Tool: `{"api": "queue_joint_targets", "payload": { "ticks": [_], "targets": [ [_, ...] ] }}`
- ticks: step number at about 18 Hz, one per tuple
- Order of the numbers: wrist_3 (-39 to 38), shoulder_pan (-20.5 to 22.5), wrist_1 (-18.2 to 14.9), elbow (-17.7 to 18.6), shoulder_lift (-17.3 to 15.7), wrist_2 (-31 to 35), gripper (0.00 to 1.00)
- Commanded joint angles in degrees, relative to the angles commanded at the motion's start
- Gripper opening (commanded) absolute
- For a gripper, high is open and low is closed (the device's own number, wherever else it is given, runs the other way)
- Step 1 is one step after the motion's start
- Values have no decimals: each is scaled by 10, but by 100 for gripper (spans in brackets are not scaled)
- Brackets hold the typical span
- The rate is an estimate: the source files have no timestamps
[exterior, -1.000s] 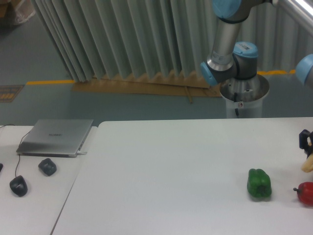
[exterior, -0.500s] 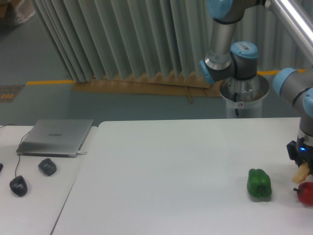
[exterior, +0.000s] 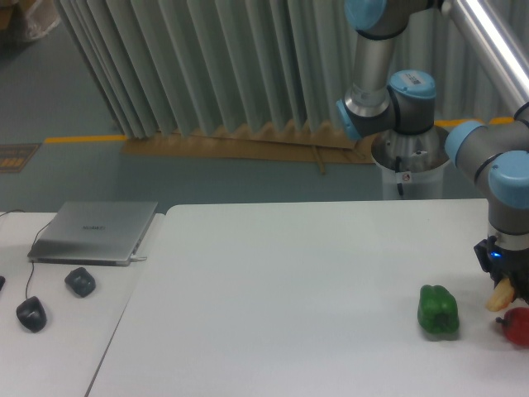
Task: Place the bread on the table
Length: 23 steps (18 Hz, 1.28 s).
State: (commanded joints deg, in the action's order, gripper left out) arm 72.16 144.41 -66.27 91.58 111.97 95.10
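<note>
This looks like a robot lab. A big grey and blue robot arm [exterior: 388, 74] stands behind a wide white table [exterior: 289, 289]. A closed silver laptop [exterior: 95, 231] lies nearby, with grey folded screens [exterior: 207, 66] behind.

The gripper [exterior: 506, 285] hangs hemmed between the green bell pepper [exterior: 438, 311] on one side and the red round fruit [exterior: 517, 326] just below; the table [exterior: 281, 298] spreads bare beyond the pepper.

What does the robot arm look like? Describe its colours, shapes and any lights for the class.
The robot arm is made of silver-grey metal tubes joined by rounded joints with light blue caps. Its dark claw hangs from a black wrist block with a small blue glowing light.
</note>
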Motion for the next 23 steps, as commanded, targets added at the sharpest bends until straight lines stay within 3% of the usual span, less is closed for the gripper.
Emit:
{"api": "queue_joint_targets", "payload": {
  "ticks": [13, 23],
  "targets": [
    [11, 2, 5, -32, -8, -10, 100],
    [19, -9, -1, 5, -53, -33, 100]
  ]
}}
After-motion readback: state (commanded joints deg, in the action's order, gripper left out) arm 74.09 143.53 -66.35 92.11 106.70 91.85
